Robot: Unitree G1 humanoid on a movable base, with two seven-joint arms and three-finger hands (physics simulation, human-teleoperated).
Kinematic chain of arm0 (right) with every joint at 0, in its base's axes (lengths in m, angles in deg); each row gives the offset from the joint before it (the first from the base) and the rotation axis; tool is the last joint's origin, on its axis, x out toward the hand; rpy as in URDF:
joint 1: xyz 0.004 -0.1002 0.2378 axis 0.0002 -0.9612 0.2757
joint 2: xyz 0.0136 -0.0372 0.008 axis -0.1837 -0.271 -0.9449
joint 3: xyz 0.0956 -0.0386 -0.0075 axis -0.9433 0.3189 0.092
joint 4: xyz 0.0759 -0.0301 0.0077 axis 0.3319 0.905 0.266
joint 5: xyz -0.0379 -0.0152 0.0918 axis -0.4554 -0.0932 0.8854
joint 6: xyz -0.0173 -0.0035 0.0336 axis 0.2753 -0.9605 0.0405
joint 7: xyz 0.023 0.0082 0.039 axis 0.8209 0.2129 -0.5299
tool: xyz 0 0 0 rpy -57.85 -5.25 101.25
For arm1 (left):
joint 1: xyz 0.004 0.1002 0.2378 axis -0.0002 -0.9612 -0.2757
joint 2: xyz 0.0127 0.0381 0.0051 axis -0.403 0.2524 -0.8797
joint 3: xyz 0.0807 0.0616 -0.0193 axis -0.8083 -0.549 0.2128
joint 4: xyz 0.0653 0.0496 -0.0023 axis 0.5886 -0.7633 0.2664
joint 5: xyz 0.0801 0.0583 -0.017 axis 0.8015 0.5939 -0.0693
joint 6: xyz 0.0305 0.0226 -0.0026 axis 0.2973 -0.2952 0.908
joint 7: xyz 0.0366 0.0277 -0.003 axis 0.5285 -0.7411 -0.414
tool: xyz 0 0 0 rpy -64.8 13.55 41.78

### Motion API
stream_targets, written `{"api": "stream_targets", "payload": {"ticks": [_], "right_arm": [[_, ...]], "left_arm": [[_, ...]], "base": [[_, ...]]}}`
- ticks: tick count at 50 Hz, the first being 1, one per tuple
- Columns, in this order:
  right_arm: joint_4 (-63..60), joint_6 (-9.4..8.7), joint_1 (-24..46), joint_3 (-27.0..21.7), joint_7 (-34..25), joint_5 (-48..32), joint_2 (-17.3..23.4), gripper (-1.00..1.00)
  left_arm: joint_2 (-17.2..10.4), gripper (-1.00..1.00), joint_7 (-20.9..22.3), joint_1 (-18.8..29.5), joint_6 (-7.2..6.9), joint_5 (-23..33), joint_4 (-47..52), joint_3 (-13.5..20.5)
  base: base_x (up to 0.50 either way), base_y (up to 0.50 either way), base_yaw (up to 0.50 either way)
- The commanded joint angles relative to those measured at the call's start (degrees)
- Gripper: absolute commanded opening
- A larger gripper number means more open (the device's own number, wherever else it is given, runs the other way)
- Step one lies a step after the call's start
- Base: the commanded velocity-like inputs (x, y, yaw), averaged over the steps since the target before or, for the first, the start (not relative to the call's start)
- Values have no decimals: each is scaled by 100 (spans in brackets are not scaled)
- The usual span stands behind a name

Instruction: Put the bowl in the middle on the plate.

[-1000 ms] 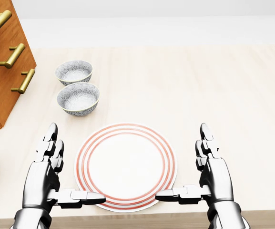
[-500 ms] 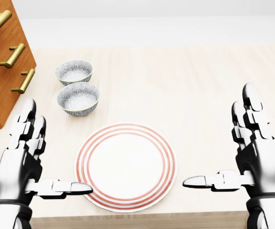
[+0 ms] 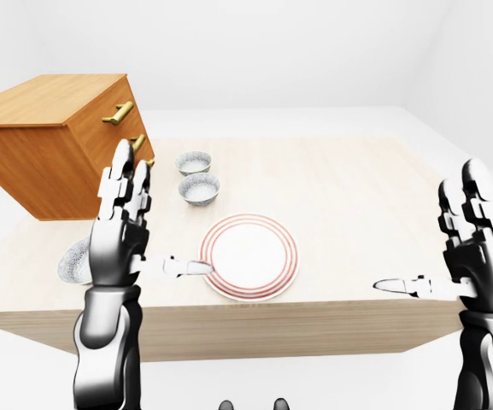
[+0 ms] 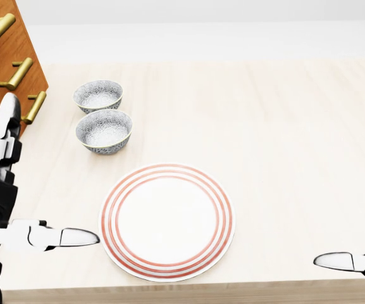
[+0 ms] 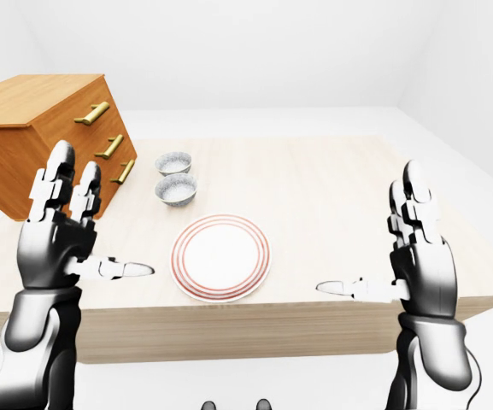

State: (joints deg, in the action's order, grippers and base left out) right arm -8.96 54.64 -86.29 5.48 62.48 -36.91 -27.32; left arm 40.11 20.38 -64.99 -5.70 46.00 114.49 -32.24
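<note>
A pale wooden worktop (image 4: 283,139) carries a white plate (image 4: 168,221) ringed with red bands, lying near the bottom edge of the head view with nothing on it. Up and to the left of the plate stand two small grey patterned bowls, close together and upright. The middle bowl (image 4: 104,131), the one the task concerns, is the nearer of these to the plate but well apart from its rim. The farther bowl (image 4: 98,95) stands just beyond it. A third bowl (image 3: 72,260) sits near the worktop's left edge, partly hidden behind the robot's arm in the left-eye view. A tilted wooden drawer chest (image 5: 32,128) with brass handles (image 4: 19,74) fills the upper left, beside the two bowls. The left hand (image 3: 118,241) is raised to the left of the plate, its fingers (image 3: 125,184) straight and pointing up, the thumb stretched sideways with its tip just beside the plate's left rim in the head view; it grips nothing. The right hand (image 5: 423,272) is raised far to the right of the plate, likewise spread wide, fingers upright, thumb pointing towards the plate, and empty.
</note>
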Motion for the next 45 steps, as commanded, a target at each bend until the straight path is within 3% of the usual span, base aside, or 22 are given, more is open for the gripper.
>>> {"api": "stream_targets", "payload": {"ticks": [1,10,29,45], "right_arm": [[-293,0,-183,-868,-508,41,-28,100],[-206,0,-226,-1196,-641,113,-69,100],[-100,0,-255,-1094,-598,71,-106,100],[-28,0,-262,-1344,-586,239,-111,100]], "left_arm": [[-55,100,55,-78,0,-69,446,-13],[-10,100,84,-67,0,-3,218,12],[23,100,105,-165,0,105,258,-60],[-94,100,124,-77,0,-26,-152,285]], "base": [[0,0,0],[0,0,0],[0,0,0],[0,0,0]]}}
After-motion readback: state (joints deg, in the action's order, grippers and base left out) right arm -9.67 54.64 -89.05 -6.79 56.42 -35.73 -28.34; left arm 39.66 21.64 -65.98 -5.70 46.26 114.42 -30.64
